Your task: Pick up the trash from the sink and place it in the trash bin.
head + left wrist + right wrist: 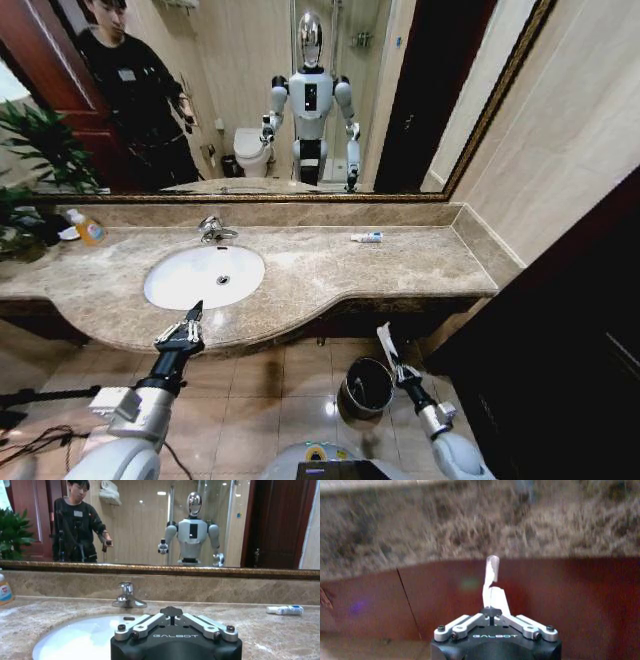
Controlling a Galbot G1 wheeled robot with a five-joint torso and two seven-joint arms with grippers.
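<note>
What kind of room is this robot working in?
Most likely a bathroom, perhaps in a hotel: a white oval sink with a chrome tap sits in a marble countertop under a wide framed mirror, whose reflection shows a toilet.

orange bottle (89, 231) | potted plant (30, 160) (left end) | mirror (250, 90)

Head looks down; left wrist faces sink (204, 276), right wrist counter edge.

sink (180, 290) set in countertop (420, 262) left half; tube (366, 237) on countertop right; trash bin (366, 388) on floor below.
</note>
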